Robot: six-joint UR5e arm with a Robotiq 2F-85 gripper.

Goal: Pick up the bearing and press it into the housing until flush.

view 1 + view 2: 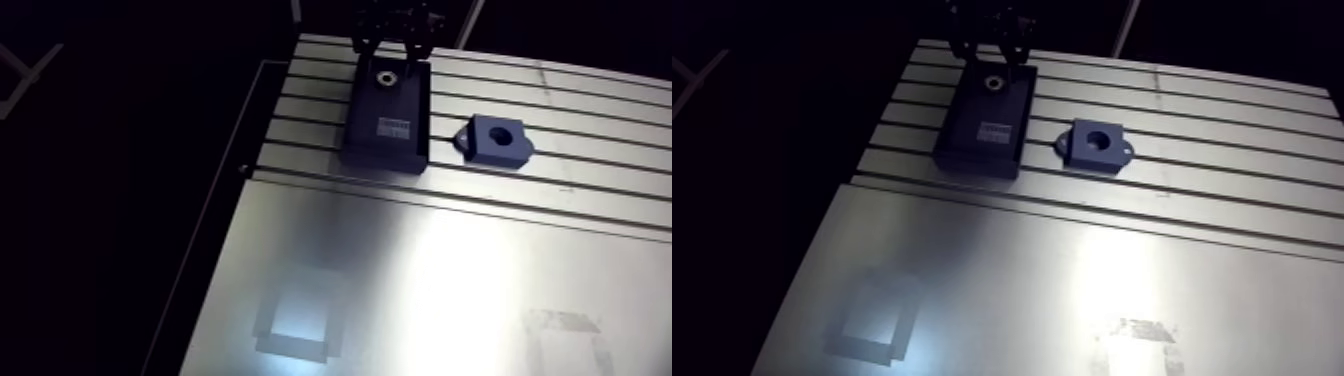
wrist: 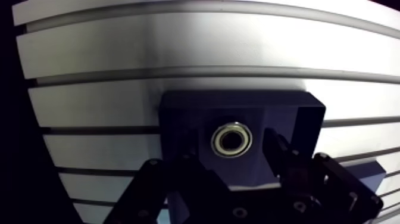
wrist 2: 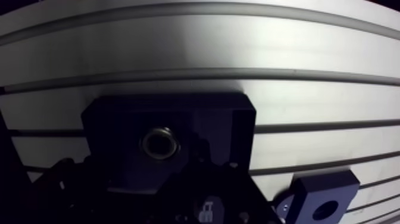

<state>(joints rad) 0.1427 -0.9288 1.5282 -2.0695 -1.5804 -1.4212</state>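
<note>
A small silver ring bearing (image 2: 231, 138) lies flat in the far end of a dark blue tray (image 1: 388, 140). My gripper (image 2: 231, 149) hangs low over that end of the tray, open, with one dark finger on each side of the bearing and a gap showing on both sides. The housing (image 1: 495, 141), a blue block with a round bore and a side lug, sits on the slotted table to the right of the tray, apart from it. In the wrist view the housing (image 3: 324, 201) shows beside the gripper.
The tray carries a white label (image 1: 395, 127) near its middle. The slotted aluminium table (image 1: 580, 110) gives way to a smooth metal sheet (image 1: 420, 290) in the near half. The table's left edge (image 1: 245, 170) drops into darkness.
</note>
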